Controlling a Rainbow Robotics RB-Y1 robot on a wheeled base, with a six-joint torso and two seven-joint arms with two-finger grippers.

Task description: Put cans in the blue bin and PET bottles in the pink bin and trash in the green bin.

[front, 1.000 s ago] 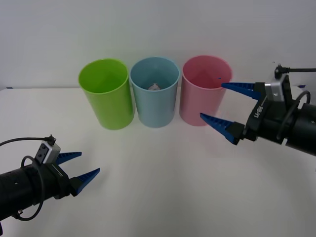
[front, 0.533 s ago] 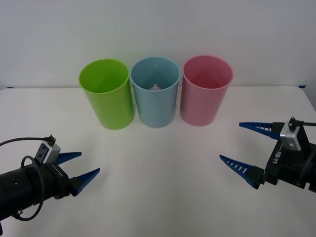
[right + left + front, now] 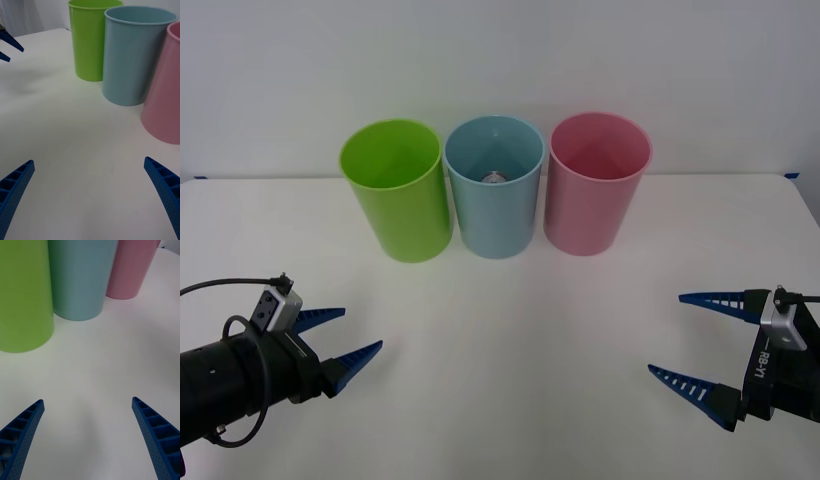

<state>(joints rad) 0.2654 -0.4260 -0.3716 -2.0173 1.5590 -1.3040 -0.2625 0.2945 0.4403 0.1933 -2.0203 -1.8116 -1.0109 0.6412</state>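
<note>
On the white table [image 3: 510,330] the can [image 3: 494,177] lies inside the blue bin [image 3: 495,215], so both the right gripper [image 3: 702,342] and left gripper [image 3: 340,338], jaws wide and empty, should park low, near and clear of the bins

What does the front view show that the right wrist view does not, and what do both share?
Front view alone: the inside of the blue bin, where the can's silver top lies, and the open right gripper seen whole, low at the table's right. Right wrist view alone: the bins' side walls seen from above at a slant. Both share the green bin, the pink bin and the open left gripper, low at the left.
</note>
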